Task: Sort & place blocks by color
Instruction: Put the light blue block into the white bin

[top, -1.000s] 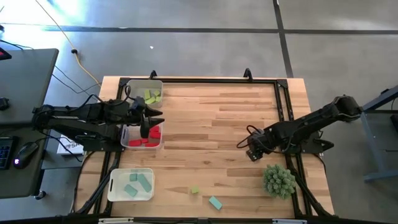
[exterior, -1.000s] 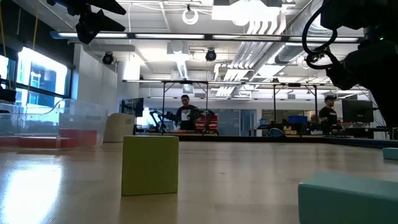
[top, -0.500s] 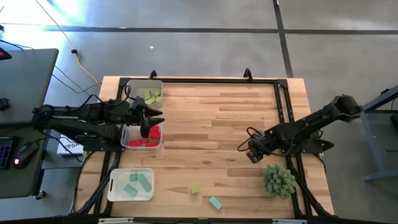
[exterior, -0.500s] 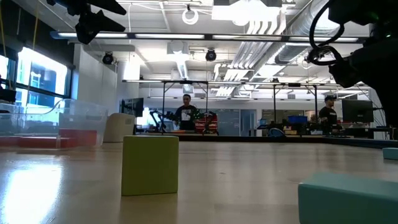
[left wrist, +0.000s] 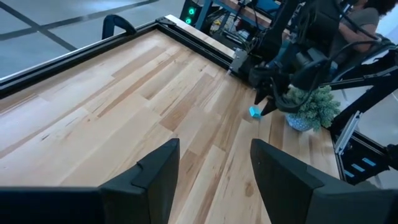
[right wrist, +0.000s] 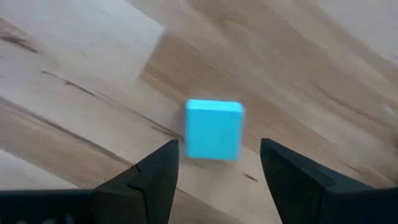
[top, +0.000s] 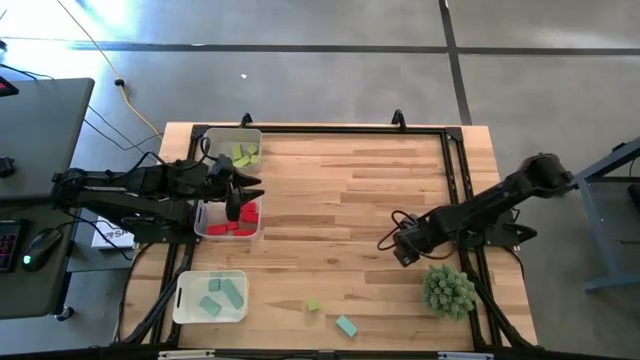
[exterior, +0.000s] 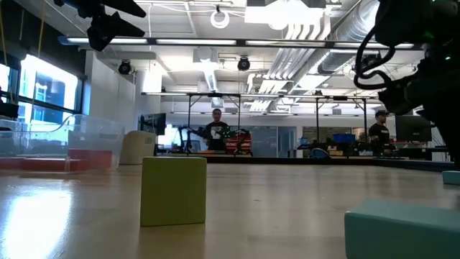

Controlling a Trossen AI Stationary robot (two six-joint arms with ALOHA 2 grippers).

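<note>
**Teal cube lined up under the right gripper, grab not made**

Teal block (right wrist: 213, 130) sat flat on the counter (top: 340, 190) just ahead of the right gripper (right wrist: 216, 163), fingers spread wide with nothing between them. In the left wrist view the same block (left wrist: 255, 112) showed right below the right gripper (left wrist: 266, 102), beside the plant ball (top: 448, 289).

Judgement on doing the pick well:
- The cube looked a bit off-centre toward one finger (right wrist: 158, 168); centre it before descending.
- It also looked square to the finger line. Keep the wrist square to its flat faces so it doesn't twist out.
- Go low enough to grip mid-height, not the top edge.
- Watch the plant ball when lifting out.
- Destination should be the bin with teal pieces (top: 211, 297) at the near left corner, well apart from here. A long carry, so the grip has to be firm.

Left gripper (top: 238, 197) hung over the red bin (top: 229, 220), fingers (left wrist: 158, 173) parted and empty; leave it there.

Elsewhere: yellow-green bin (top: 236, 148) was at the far left. A yellow-green cube (top: 314, 305) and a teal bar (top: 346, 326) were loose near the front edge, unsorted.
</note>
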